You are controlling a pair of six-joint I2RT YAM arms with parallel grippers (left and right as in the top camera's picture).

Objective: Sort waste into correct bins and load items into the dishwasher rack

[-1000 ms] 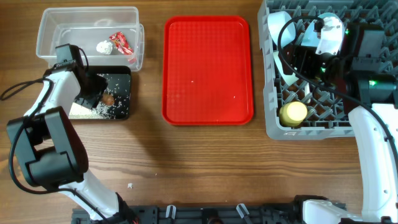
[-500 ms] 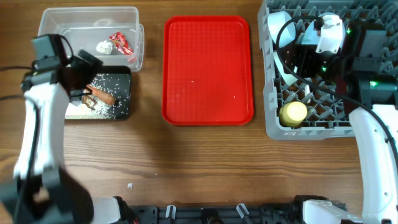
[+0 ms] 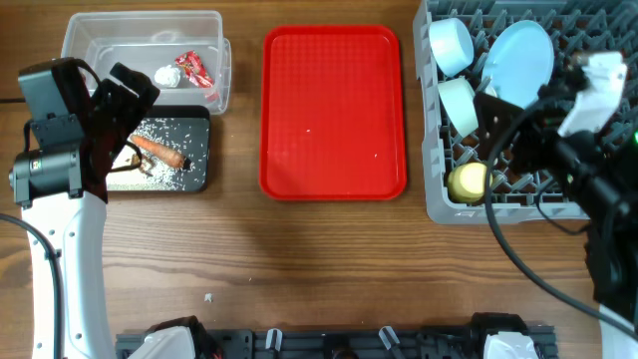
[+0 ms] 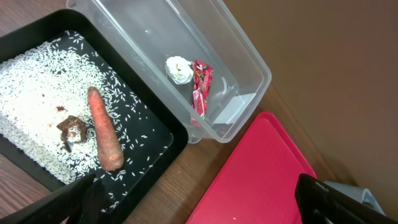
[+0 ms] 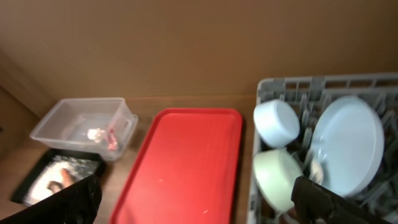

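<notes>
Carrot (image 4: 104,138) on rice (image 4: 31,93) in black tray (image 4: 179,135), tissue (image 4: 178,68) and wrapper (image 4: 200,87) in clear tub (image 4: 249,56); left gripper (image 4: 202,205), right gripper (image 5: 196,208) both wide open, empty.

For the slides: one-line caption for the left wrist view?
Carrot, rice and brown scraps in the black tray; tissue and wrapper in the clear tub; red tray alongside.

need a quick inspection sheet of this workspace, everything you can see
surface: wooden table, red tray in the middle
job's things: tissue and wrapper in clear tub; carrot, rice, brown scraps in black tray; plate, a bowl, a second bowl, yellow cup in rack; spoon not made out
clutter: white crumb on the table near the front
grippers: left gripper and right gripper open, holding nothing
cables: black cable loops past the rack's front edge
surroundings: brown wall behind the table
</notes>
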